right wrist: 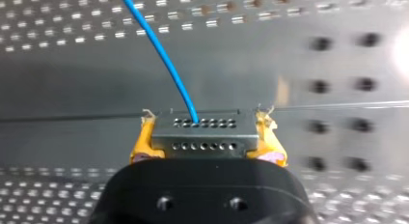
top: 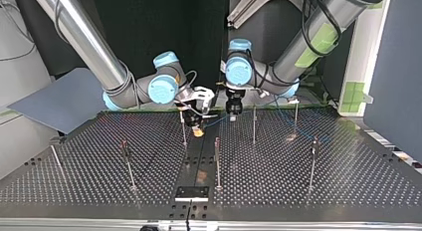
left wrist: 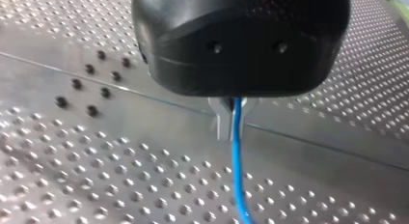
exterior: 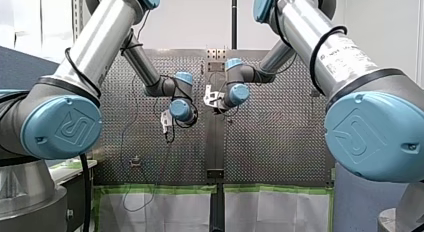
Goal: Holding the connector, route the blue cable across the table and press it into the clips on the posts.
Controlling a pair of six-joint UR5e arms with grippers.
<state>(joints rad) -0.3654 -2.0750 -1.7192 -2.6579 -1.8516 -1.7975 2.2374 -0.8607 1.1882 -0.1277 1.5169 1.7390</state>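
Right gripper (right wrist: 206, 133): jaws spread only to the width of the connector (right wrist: 202, 137), which they clamp by its two short ends, one of the yellow pads (right wrist: 143, 143) against each end. The connector is a flat metal block with two rows of small holes, lying crosswise between the pads and held just above the perforated table (right wrist: 58, 195). Blue cable (right wrist: 164, 55): leaves the connector's upper row of holes and runs ahead of the right gripper over the table's smooth centre strip. Left gripper (left wrist: 233, 120): black body, with the metal fingers (left wrist: 223, 121) drawn together on the blue cable so that the strand passes between their tips and hangs on toward the table surface below. In the top view both grippers stand near the table's far edge, close either side of the centre strip, with a short span of cable strung between them. Thin upright posts (top: 217, 164) stand apart across the table; at this size their clips cannot be made out.
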